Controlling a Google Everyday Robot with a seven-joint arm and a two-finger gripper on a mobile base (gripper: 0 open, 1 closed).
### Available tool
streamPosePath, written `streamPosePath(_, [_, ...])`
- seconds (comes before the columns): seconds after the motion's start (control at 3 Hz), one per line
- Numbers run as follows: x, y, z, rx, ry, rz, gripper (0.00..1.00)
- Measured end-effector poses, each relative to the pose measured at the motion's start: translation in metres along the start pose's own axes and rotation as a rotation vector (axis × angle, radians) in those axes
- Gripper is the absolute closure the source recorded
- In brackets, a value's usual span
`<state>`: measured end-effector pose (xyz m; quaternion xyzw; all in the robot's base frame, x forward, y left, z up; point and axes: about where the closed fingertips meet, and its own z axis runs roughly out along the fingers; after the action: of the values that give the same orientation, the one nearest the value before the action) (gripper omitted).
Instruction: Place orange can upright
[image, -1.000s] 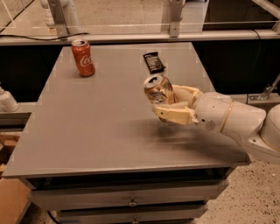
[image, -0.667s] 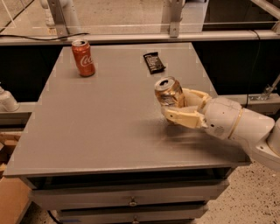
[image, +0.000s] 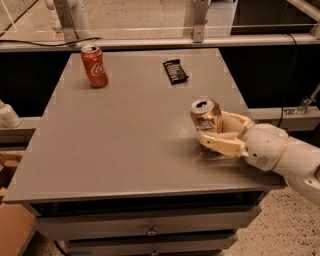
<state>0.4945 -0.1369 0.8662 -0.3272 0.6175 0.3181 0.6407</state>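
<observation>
Shiny golden orange can, dark and white markings, silver top, clasped in the cream gripper near the counter's right edge. Red can, white script, far-left corner. Black wrapper by the far edge. Counter plain grey.

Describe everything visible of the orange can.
The orange can is shiny golden-orange metal, dented and wrinkled, with a silver top. It stands roughly upright near the right edge of the grey table. The cream end effector, reaching in from the right, is closed around its lower half. Whether its base touches the table is unclear.
</observation>
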Motion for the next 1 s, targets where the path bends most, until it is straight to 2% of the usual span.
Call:
streamPosePath(0.33, [0.0094, 0.0027, -0.0116, 0.016, 0.014, 0.022, 1.0])
streamPosePath(0.67, [0.0081, 0.0026, -0.0116, 0.016, 0.014, 0.022, 0.99])
streamPosePath(1.0, [0.0075, 0.0026, -0.0117, 0.016, 0.014, 0.022, 0.81])
